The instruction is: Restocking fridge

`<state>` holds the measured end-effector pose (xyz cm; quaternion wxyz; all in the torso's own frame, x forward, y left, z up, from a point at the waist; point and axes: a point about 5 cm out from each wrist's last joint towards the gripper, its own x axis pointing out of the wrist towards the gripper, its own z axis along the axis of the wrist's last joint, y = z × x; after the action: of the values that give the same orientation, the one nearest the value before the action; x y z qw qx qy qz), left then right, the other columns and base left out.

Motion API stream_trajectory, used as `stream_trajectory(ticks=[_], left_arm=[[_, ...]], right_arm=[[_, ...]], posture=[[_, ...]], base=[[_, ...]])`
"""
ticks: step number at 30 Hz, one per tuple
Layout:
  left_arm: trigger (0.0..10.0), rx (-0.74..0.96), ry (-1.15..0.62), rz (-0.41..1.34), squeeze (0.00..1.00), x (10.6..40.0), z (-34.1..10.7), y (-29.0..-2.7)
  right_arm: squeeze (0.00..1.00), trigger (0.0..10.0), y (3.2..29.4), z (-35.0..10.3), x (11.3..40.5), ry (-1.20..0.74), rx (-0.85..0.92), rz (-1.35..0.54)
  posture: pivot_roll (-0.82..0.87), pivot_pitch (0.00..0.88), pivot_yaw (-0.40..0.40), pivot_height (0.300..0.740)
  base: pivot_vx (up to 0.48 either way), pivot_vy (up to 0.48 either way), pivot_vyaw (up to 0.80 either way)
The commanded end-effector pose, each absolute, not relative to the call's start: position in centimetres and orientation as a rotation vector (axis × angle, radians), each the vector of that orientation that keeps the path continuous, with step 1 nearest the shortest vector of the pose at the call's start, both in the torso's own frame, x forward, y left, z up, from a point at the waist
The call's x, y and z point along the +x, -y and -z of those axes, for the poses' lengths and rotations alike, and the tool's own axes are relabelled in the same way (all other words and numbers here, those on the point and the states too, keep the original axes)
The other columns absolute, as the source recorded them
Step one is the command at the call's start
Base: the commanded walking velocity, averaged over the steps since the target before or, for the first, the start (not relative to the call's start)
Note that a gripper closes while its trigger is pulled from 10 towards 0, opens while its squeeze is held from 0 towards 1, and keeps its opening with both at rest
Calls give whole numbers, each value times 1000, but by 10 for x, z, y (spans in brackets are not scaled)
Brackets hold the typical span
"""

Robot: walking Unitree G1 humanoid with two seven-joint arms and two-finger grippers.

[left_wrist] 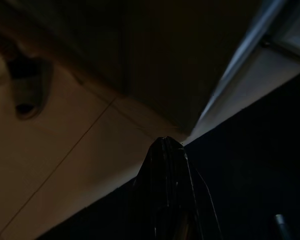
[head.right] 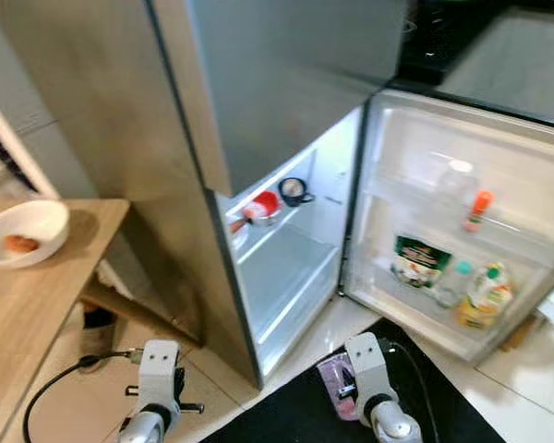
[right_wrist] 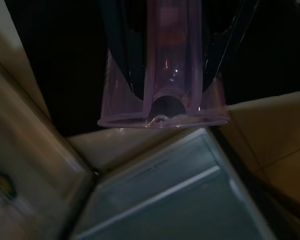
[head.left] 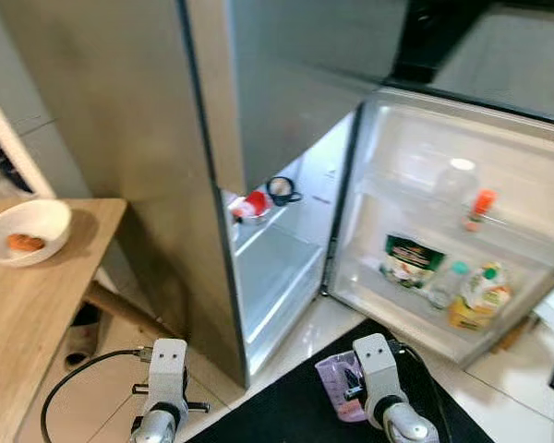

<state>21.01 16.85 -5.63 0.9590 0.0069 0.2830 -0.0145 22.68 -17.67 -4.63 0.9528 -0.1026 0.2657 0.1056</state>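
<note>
The fridge (head.left: 279,277) stands with its lower door (head.left: 415,148) swung wide to the right. Its lit shelf holds a red item (head.left: 255,203) and a dark cup (head.left: 281,189). The door racks carry a green packet (head.left: 410,258), a yellow bottle (head.left: 473,297) and an orange-capped bottle (head.left: 480,209). My right gripper (right_wrist: 165,86) is shut on a clear purple plastic container (right_wrist: 162,102), held low over the black mat in front of the fridge (head.left: 338,382). My left gripper (left_wrist: 165,150) hangs low beside the fridge's corner, fingers together, holding nothing.
A wooden table (head.left: 18,314) at the left bears a white bowl (head.left: 28,229) with something brown in it. A black mat (head.left: 295,415) lies on the tiled floor before the fridge. A slipper (head.left: 79,340) lies by the table.
</note>
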Motion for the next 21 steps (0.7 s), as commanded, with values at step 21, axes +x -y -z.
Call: stream_trajectory(ticks=[21], left_arm=[[10000,37,-570,65,0,206,58,-164]], right_arm=[[16,10000,180,48,224,-546,-221,-206]], posture=[[-123,60,2,740]], base=[[0,0,800]])
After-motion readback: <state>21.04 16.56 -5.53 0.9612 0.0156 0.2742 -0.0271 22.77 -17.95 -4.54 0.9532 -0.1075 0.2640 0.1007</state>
